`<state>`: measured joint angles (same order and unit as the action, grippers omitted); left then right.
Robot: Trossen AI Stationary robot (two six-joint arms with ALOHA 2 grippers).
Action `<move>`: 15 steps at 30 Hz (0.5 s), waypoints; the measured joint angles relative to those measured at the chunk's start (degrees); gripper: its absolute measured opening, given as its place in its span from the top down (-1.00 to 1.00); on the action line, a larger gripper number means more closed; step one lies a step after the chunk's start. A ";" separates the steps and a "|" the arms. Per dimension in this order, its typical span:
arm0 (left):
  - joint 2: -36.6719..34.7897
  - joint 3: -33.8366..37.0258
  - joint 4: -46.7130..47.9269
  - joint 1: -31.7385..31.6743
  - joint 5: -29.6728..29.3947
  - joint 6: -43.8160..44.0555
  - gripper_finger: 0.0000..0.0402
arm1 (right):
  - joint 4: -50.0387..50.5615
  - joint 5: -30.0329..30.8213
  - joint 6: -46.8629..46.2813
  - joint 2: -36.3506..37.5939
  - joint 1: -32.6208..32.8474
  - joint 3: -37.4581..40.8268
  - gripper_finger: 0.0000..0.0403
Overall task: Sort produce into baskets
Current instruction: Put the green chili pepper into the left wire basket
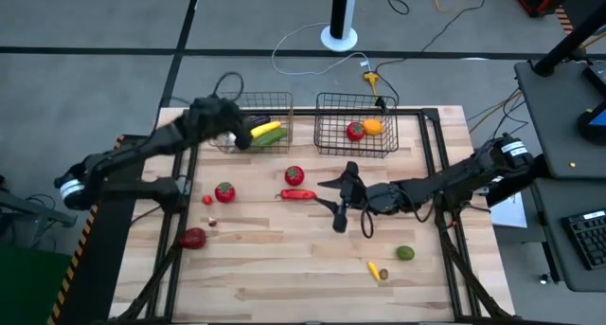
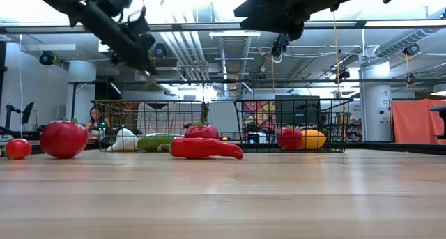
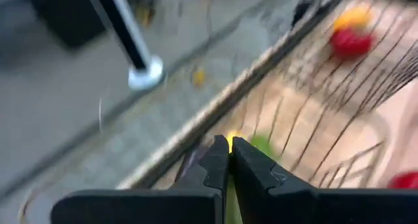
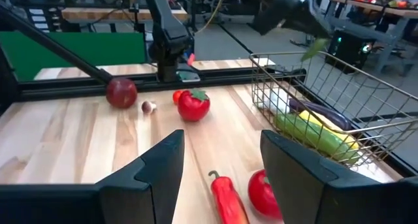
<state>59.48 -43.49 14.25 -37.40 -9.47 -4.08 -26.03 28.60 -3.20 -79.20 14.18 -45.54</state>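
Wooden tabletop (image 1: 284, 259), seen from above: the right gripper (image 1: 341, 200) hovered over the middle of the table with its fingers partly open, holding nothing. A red pepper (image 1: 297, 195) lay just beside it toward the left arm, a tomato (image 1: 294, 175) slightly farther off. The darker basket (image 1: 356, 126) stood beyond it, holding a red piece (image 1: 355, 131) and an orange (image 1: 373, 127). The left gripper (image 1: 237, 134) hung over the copper basket (image 1: 254, 122), next to the corn (image 1: 264, 128) and cucumber (image 1: 270, 136) lying inside.

Level view across the table: both grippers were raised clear of the surface. The left gripper (image 2: 143, 58) sat above the copper basket (image 2: 150, 126), with white garlic (image 2: 125, 140) and a cucumber (image 2: 157, 141) below it.

Left wrist view: the left fingers (image 3: 215, 162) were pressed together with a thin green item between them; yellow and green produce showed just past the tips.

Right wrist view: the right fingers (image 4: 160, 165) stood partly open and empty, the red pepper (image 4: 226, 196) between and ahead of them, a tomato (image 4: 193, 104) farther on.
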 joint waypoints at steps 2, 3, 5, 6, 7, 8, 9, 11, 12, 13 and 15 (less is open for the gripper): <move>3.07 -2.73 5.46 -2.81 0.38 0.31 1.00 | 0.02 -0.02 0.02 -0.33 -0.38 0.00 0.04; 4.74 -4.05 8.11 -3.63 0.40 0.33 1.00 | 0.34 -0.04 0.04 -0.37 -0.59 0.00 0.04; 8.38 -6.78 12.43 -4.83 0.48 0.03 1.00 | 0.50 -0.02 -0.17 -0.53 -0.88 0.00 0.04; 10.21 -8.10 14.12 -5.14 0.51 -0.52 1.00 | 0.48 -0.02 -0.22 -0.58 -0.94 0.00 0.04; 12.16 -9.32 15.88 -5.28 0.52 -1.28 1.00 | 0.61 -0.03 -0.22 -0.64 -1.05 0.00 0.04; 14.05 -10.50 17.24 -5.26 0.52 -2.17 1.00 | 0.79 -0.04 -0.19 -0.68 -1.05 0.00 0.04; 15.85 -11.68 18.12 -5.26 0.51 -2.96 1.00 | 0.86 -0.05 -0.17 -0.70 -1.04 0.00 0.04; 18.84 -13.80 19.68 -5.18 0.13 -4.02 1.00 | 1.07 -0.07 -0.20 -0.70 -1.03 0.00 0.04; 20.06 -14.62 19.71 -5.19 -0.11 -4.15 1.00 | 1.31 -0.06 -0.20 -0.70 -1.03 0.00 0.04; 21.12 -15.11 19.55 -5.21 -0.15 -4.20 1.00 | 1.49 -0.08 -0.20 -0.70 -1.03 -0.01 0.04; 22.78 -15.46 19.61 -5.26 -0.40 -4.21 1.00 | 1.78 -0.09 -0.20 -0.70 -0.98 0.00 0.04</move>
<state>82.26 -58.95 33.86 -42.65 -9.87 -8.29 -24.25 28.51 -3.40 -79.90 13.19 -45.54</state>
